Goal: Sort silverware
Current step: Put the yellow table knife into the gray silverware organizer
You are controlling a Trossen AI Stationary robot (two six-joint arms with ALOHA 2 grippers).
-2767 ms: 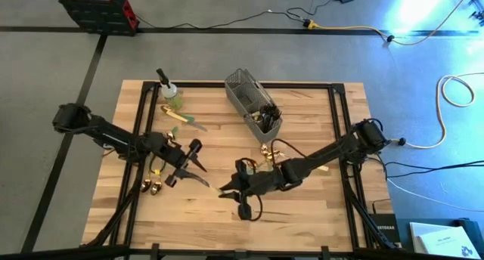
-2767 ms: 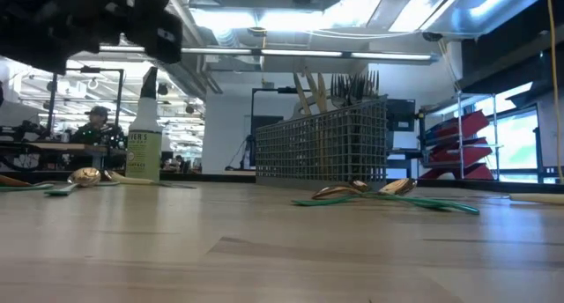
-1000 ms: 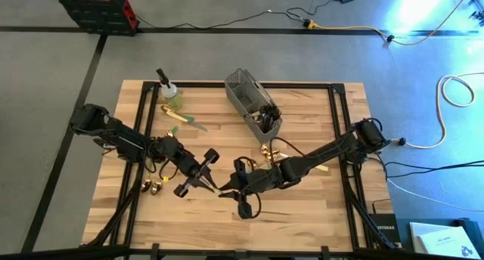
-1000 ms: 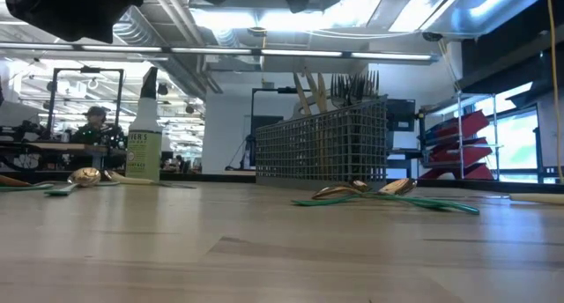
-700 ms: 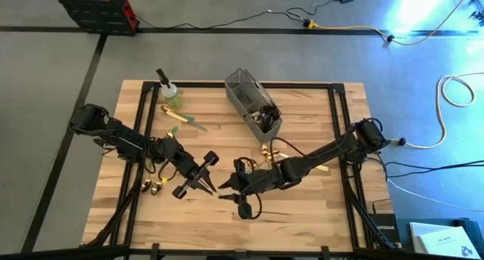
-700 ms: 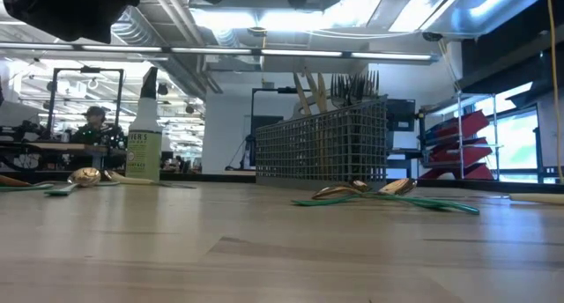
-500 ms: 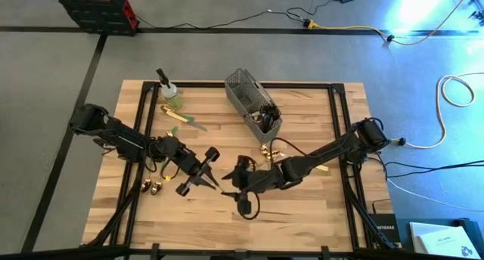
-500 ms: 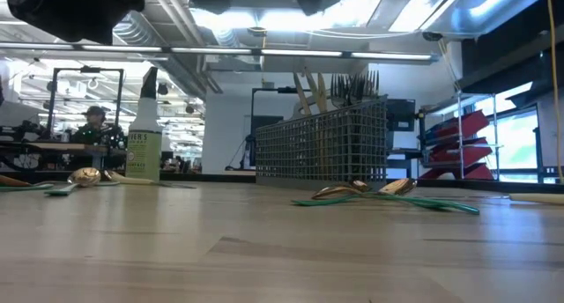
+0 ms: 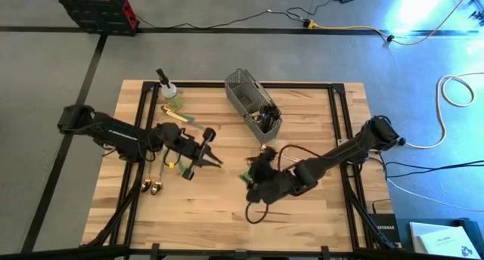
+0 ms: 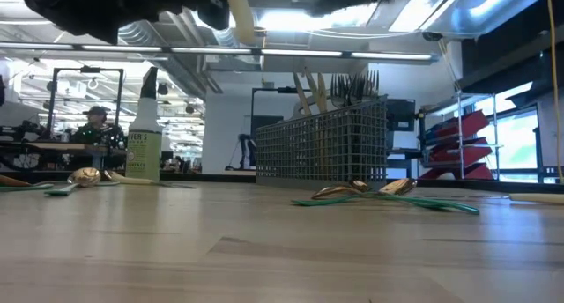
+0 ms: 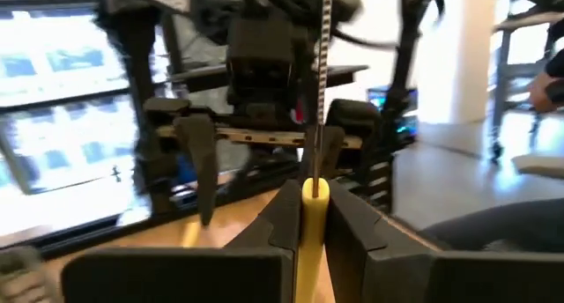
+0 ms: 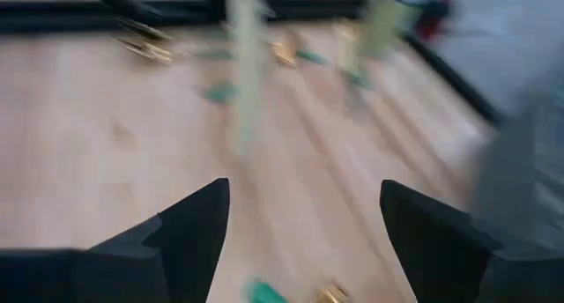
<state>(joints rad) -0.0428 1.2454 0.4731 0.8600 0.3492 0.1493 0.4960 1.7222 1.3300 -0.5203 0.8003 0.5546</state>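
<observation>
Holding a cream-handled utensil (image 11: pixel 315 217) clamped in your left gripper (image 9: pixel 212 161) above mid-table, you have the load secure. Keep it upright on the way to the wire-mesh caddy (image 9: pixel 253 105) at the far side. Your right gripper (image 9: pixel 253 186), fingers apart and empty, hovers nearby; hold it clear of the crossing.

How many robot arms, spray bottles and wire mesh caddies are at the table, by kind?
Robot arms: 2 (left, right)
Spray bottles: 1
Wire mesh caddies: 1
Total: 4
</observation>
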